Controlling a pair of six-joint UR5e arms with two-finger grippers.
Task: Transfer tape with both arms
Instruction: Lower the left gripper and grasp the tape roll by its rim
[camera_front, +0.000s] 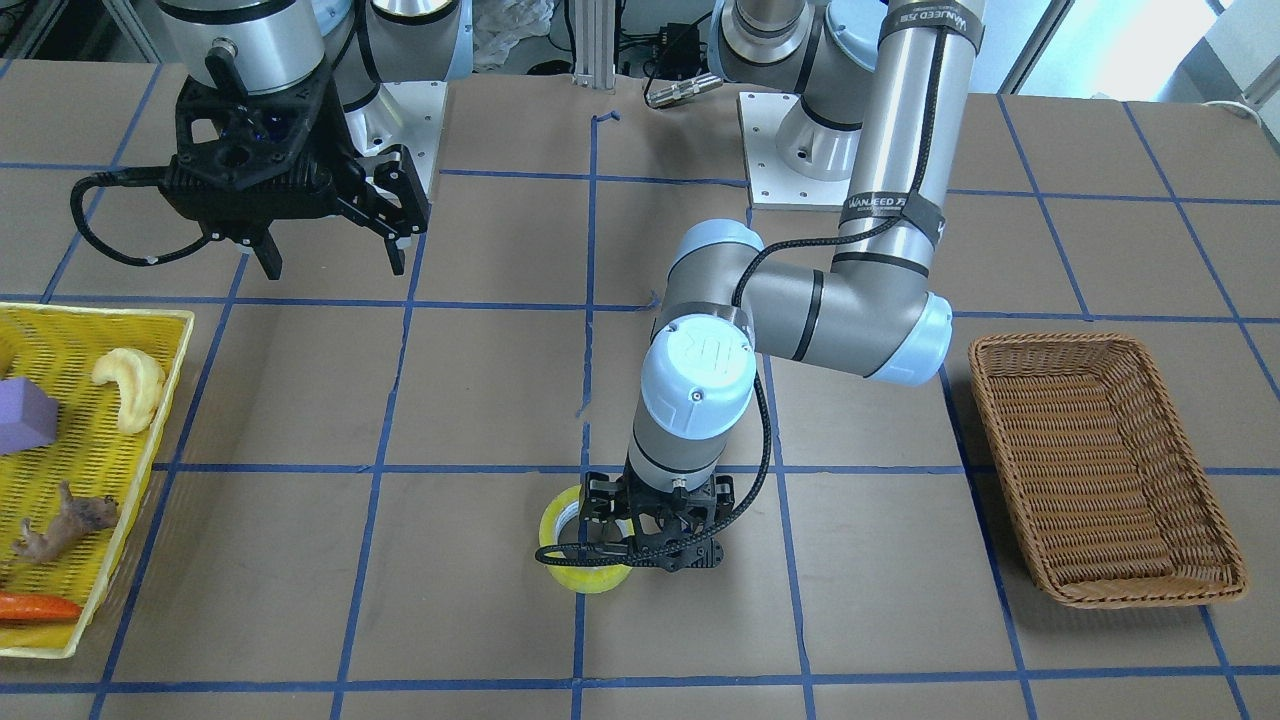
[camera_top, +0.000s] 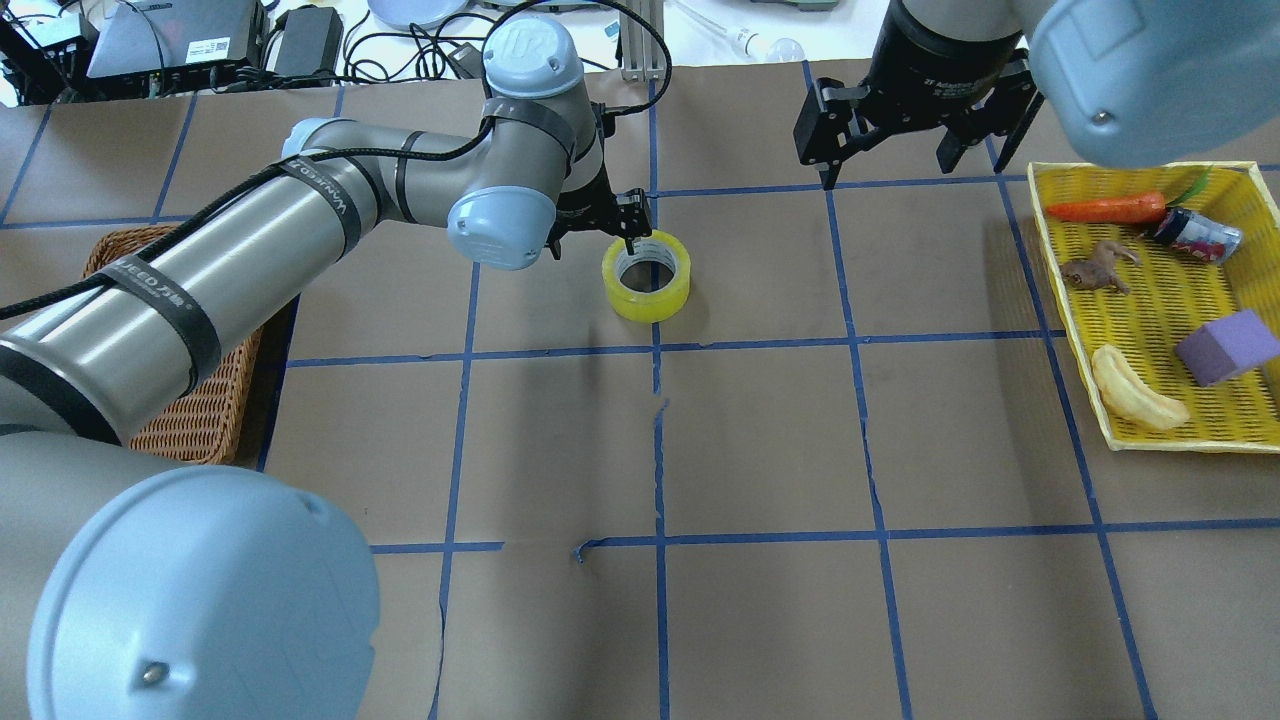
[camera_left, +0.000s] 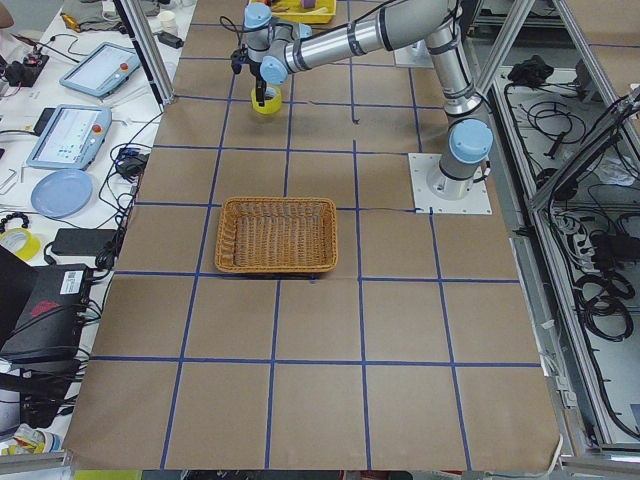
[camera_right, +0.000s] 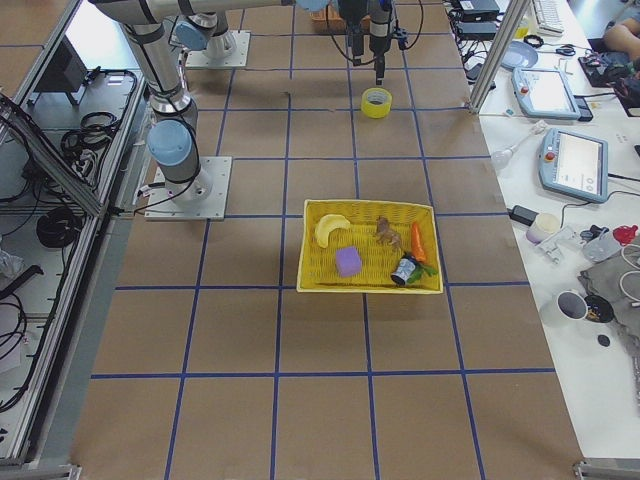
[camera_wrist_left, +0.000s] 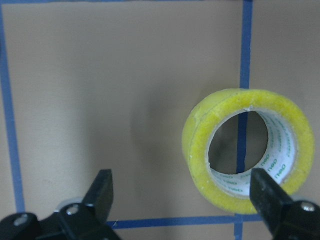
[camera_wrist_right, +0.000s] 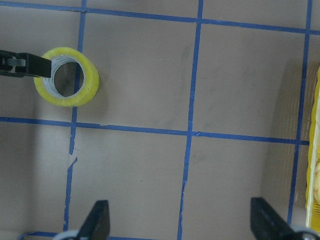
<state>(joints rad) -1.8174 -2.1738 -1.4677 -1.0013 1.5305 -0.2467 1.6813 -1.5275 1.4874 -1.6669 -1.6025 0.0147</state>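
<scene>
We find the tape (camera_top: 647, 276) lying flat, hole upward, on the brown paper table (camera_top: 760, 440), just above the centre of the overhead frame and across a blue grid line. That view shows only one black finger at the roll's upper-left rim. The left wrist view tells us more. The left gripper (camera_wrist_left: 182, 192) has its jaws wide apart, one finger at the roll's lower-right edge and the other over bare paper, clamping nothing. The right gripper (camera_top: 885, 170) hangs at upper right, and its own wrist view shows us jaws spread wide and empty. The roll is glossy yellow with a pale printed core. A brown woven basket (camera_front: 1045, 341) and a yellow mesh tray (camera_top: 1150, 300) sit at opposite sides.
</scene>
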